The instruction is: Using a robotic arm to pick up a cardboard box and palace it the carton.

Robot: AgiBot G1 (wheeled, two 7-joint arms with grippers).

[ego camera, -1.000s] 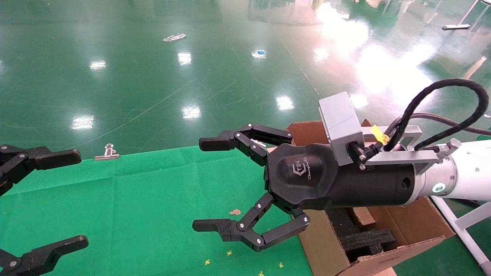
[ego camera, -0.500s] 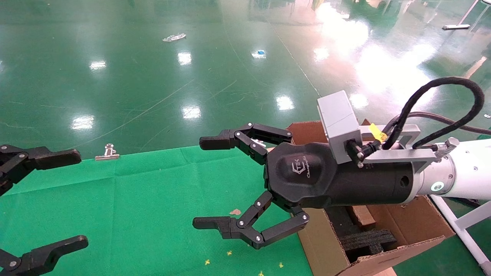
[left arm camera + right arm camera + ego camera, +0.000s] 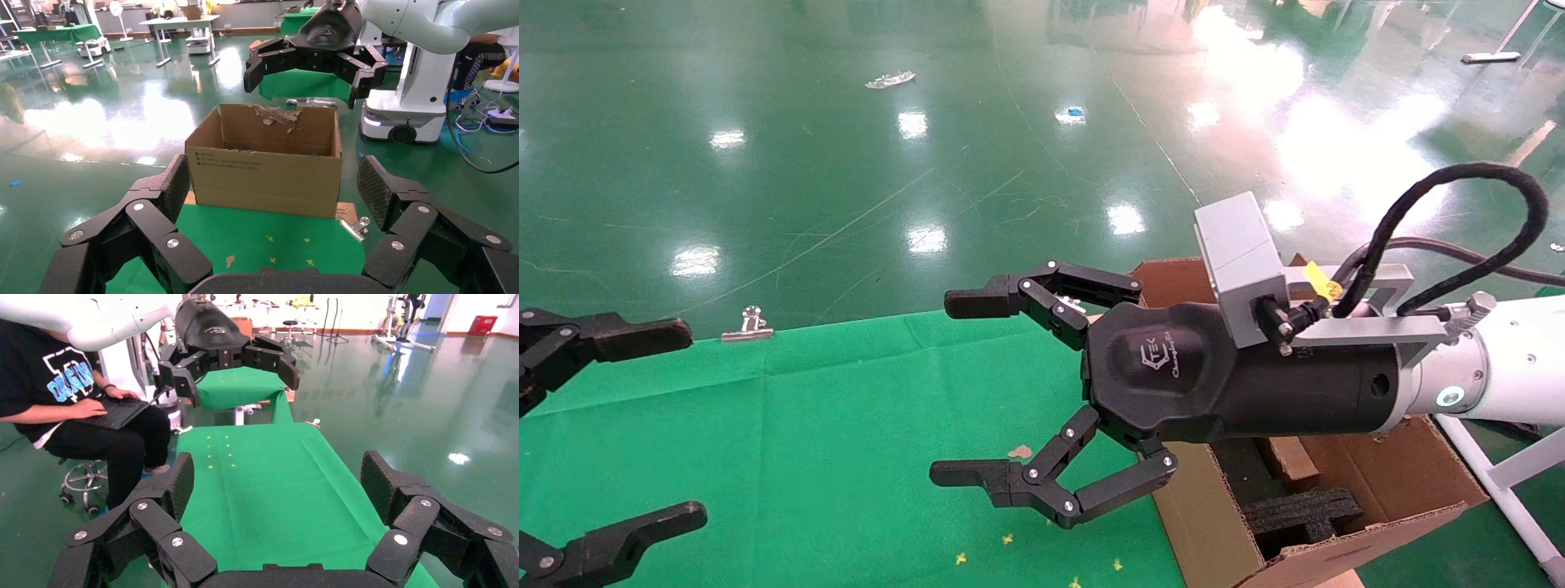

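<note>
Matt green cloth (image 3: pixel 789 425) covers the tabletop, a rough brown corrugated cardboard carton (image 3: pixel 264 166) with 1 ragged torn flap holds coarse black foam (image 3: pixel 1299 513), and the green floor (image 3: pixel 846 163) shines glossy.

Glossy green floor (image 3: pixel 846 163) mirrors ceiling lights, with green-draped tables (image 3: pixel 58 33) along the far wall.

Your robotic arm (image 3: pixel 1512 371) was white with a black wrist and grey camera block (image 3: pixel 1242 265). The carton (image 3: pixel 266 162) was brown, and the table cloth (image 3: pixel 764 457) plain green with yellow specks.
</note>
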